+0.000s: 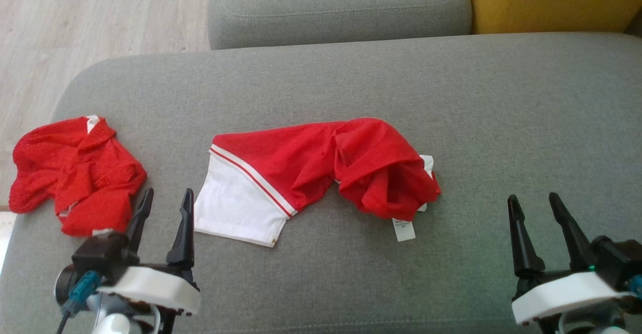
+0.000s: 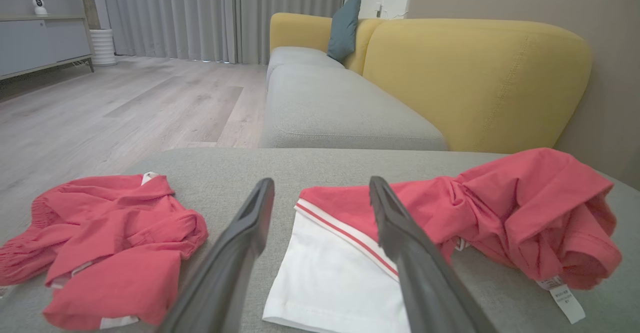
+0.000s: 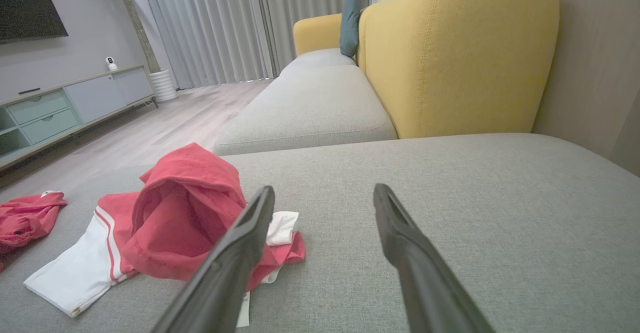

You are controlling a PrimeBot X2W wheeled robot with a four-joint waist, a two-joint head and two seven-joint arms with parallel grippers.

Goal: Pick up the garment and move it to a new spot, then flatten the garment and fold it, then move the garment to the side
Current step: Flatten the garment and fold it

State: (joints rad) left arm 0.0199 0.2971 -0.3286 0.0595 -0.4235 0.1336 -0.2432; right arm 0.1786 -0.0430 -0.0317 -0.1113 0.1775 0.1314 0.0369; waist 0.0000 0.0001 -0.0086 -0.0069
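A red and white garment (image 1: 321, 171) lies crumpled across the middle of the grey cushion (image 1: 451, 98), its white sleeve toward the left and a label hanging at its right end. The left wrist view has the same garment (image 2: 450, 213) just ahead of the fingers; in the right wrist view the garment (image 3: 175, 223) lies to the left. My left gripper (image 1: 167, 203) hovers open at the lower left, just left of the white sleeve, holding nothing. My right gripper (image 1: 534, 206) stands open at the lower right, well clear of the cloth.
A second crumpled red garment (image 1: 75, 173) lies at the cushion's left edge, beside my left gripper. Beyond are another grey seat cushion (image 1: 336, 8), a yellow backrest (image 1: 551, 0) and wooden floor (image 1: 75, 18) to the left. Bare cushion stretches to the right.
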